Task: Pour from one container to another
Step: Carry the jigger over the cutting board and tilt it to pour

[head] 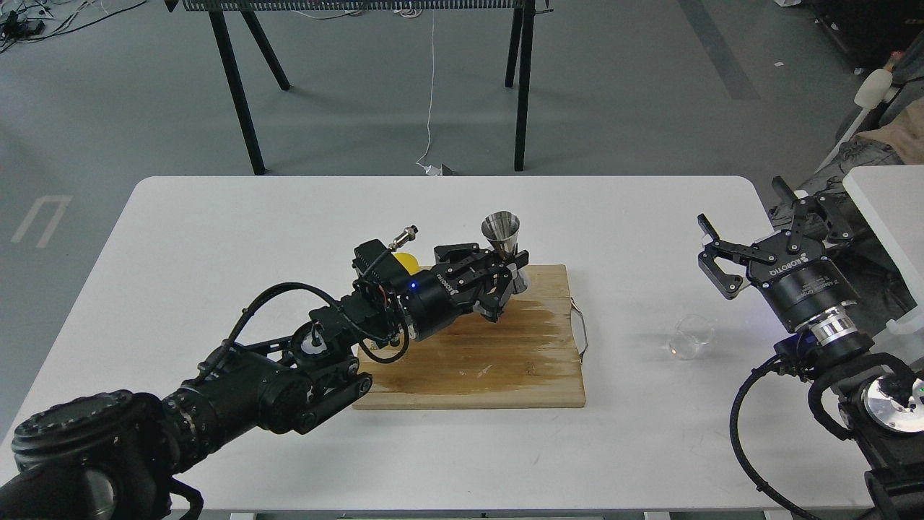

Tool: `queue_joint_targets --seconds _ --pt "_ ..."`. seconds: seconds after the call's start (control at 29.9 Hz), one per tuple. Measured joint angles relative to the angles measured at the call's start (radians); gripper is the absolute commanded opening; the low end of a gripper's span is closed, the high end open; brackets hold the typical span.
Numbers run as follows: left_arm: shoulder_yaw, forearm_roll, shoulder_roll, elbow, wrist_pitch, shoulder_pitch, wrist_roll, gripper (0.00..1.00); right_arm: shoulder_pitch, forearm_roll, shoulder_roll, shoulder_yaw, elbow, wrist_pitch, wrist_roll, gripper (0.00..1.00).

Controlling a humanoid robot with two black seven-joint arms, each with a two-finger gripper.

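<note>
The shiny steel jigger (503, 235) is upright over the far edge of the wooden cutting board (505, 361), gripped at its narrow waist by my left gripper (511, 269), which is shut on it. Whether its base touches the board I cannot tell. The small clear glass cup (691, 336) sits on the white table to the right of the board. My right gripper (751, 238) hovers open just behind and to the right of the cup, with nothing between its fingers.
A yellow lemon (404, 261) lies at the board's far left corner, mostly hidden behind my left wrist. The board has a metal handle (582, 332) on its right side. A second white table edge (881, 209) stands at the far right.
</note>
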Motion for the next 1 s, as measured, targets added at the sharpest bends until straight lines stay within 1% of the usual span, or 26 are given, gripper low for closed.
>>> queue_joint_targets --seconds 0.3,0.6,0.8,1.0 --pt "0.033 0.006 -0.001 0.072 0.000 0.051 0.000 0.10 0.000 0.000 0.000 -0.004 0.000 0.000 0.000 0.99" --pt "0.036 0.007 0.000 0.103 0.000 0.074 0.000 0.11 0.000 0.000 0.000 -0.006 0.000 0.000 0.000 0.99" --pt "0.036 0.007 0.000 0.104 0.000 0.078 0.000 0.18 -0.003 0.000 0.000 -0.007 0.000 0.000 0.000 0.99" --pt "0.036 0.007 0.000 0.105 0.000 0.085 0.000 0.34 -0.004 0.000 0.000 -0.008 0.000 0.000 0.000 0.99"
